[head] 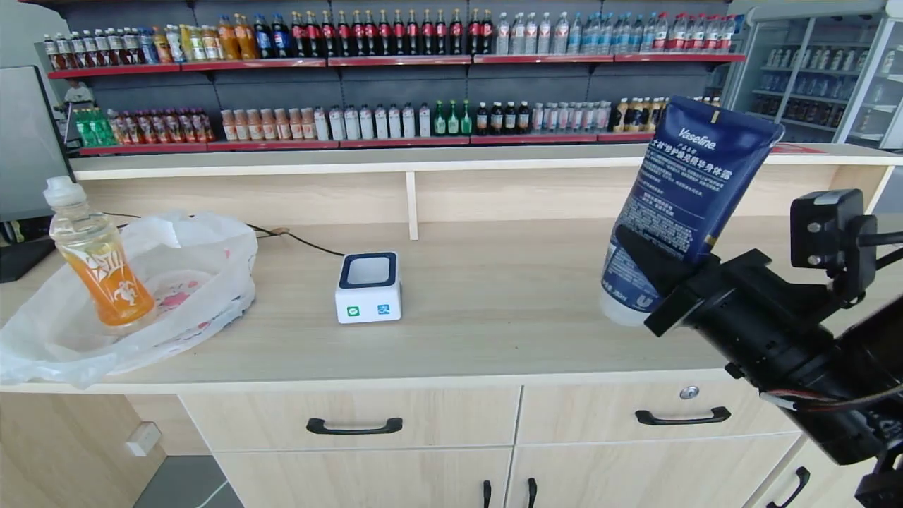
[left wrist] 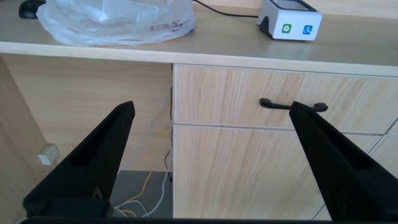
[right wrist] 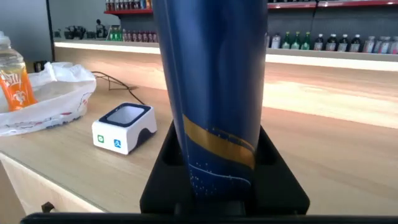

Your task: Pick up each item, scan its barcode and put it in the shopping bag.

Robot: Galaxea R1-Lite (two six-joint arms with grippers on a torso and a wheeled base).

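Right end effector (head: 655,271) pinching tilted blue tube (head: 688,183) over tabletop (head: 494,324).
Left end effector (left wrist: 211,111) spread, facing drawers (left wrist: 236,93); scanner (head: 368,287) near shopping bag (head: 204,275) holding bottle (head: 99,261).

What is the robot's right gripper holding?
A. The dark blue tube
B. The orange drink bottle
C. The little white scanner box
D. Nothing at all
A: the right gripper is shut on the dark blue tube and holds it above the counter, while the orange drink bottle and the white scanner box stand well away from it.
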